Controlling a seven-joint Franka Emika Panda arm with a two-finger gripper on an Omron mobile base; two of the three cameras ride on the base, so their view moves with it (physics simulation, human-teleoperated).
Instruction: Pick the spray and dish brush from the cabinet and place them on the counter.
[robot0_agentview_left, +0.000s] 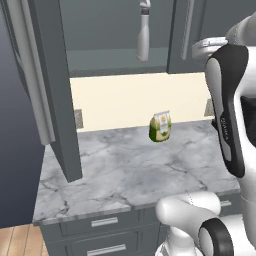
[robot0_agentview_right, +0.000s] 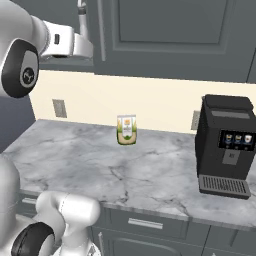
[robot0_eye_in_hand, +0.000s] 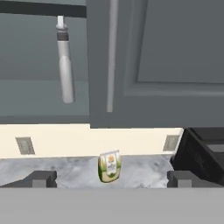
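The spray (robot0_agentview_left: 143, 35) stands upright on the grey inner shelf of the open cabinet (robot0_agentview_left: 110, 62), a pale bottle with a narrow neck. In the hand view the spray (robot0_eye_in_hand: 64, 65) is at upper left, just left of the cabinet's closed right door (robot0_eye_in_hand: 175, 52). My gripper (robot0_eye_in_hand: 112, 179) is open with nothing between its fingers. It hangs in front of the cabinet, higher than the shelf and some way from the spray. The marble counter (robot0_agentview_left: 125, 170) lies below. The dish brush is out of view.
A green-and-cream pouch (robot0_agentview_left: 160, 126) stands near the back of the counter. A black coffee machine (robot0_agentview_right: 225, 145) sits at the right. The cabinet's left door (robot0_agentview_left: 55, 90) hangs open over the counter's left end. Drawers (robot0_agentview_left: 105, 222) run below the front edge.
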